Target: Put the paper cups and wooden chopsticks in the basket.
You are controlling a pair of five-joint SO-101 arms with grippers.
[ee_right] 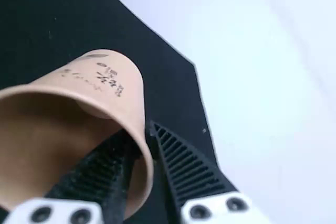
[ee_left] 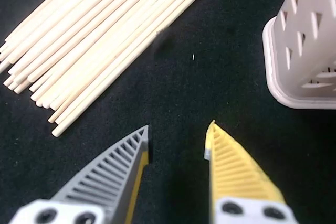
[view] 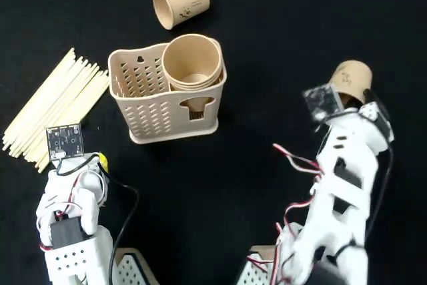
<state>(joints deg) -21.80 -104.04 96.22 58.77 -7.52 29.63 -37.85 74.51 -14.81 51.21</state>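
Cup step in hand: a paper cup (ee_right: 79,108) is pinched at its rim by the right pincer (ee_right: 139,140), well apart from the basket (view: 160,117), where stacked cups (view: 192,65) already sit. A carry over the basket is judged next. The left pincer (ee_left: 178,135) is held partly open near the chopsticks (ee_left: 105,35).

You find the basket (view: 160,117) mid-table (view: 267,51), with the stacked cups (view: 192,65) in its right compartment. The lone cup (view: 180,5) lies on its side behind the basket. The chopsticks (view: 57,105) lie left of it, apart. Well right, the right gripper (ee_right: 142,137) clamps the held cup (view: 351,79) by its rim.
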